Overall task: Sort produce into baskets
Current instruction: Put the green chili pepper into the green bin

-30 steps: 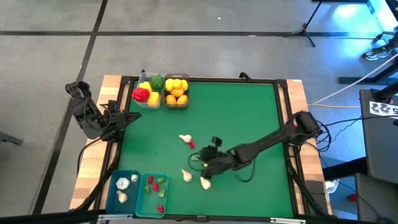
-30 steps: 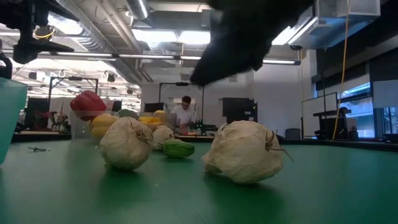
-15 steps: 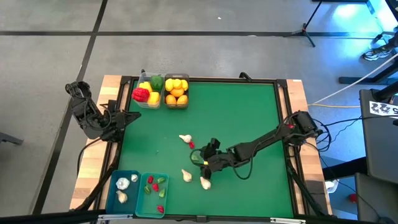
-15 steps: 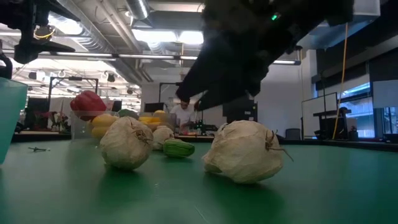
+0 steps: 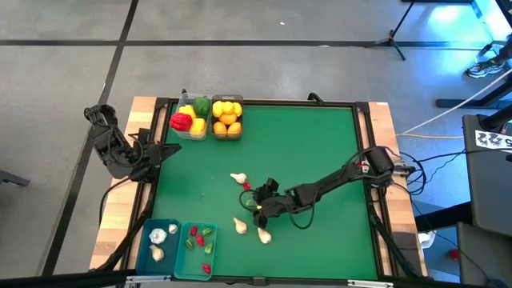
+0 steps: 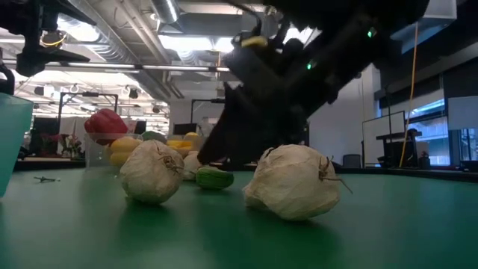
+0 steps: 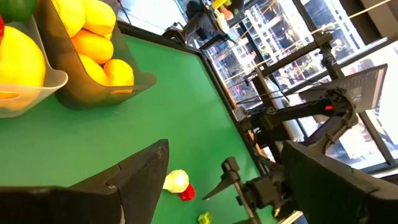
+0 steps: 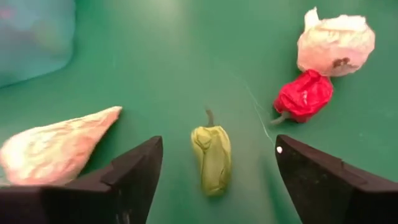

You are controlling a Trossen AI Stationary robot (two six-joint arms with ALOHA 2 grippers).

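Right gripper (image 8: 211,186) hovered fingers apart over green chili (image 8: 212,158), open mat around; left gripper (image 5: 164,150) spread at table edge.

Loose on the green mat lie three white garlic bulbs (image 5: 238,178), a wrinkled red chili (image 8: 304,96) beside one bulb, and a small green chili (image 8: 212,151) — on its side. Peppers and citrus fill two clear baskets (image 5: 226,132); two teal baskets (image 5: 146,240) hold garlic and chilies.
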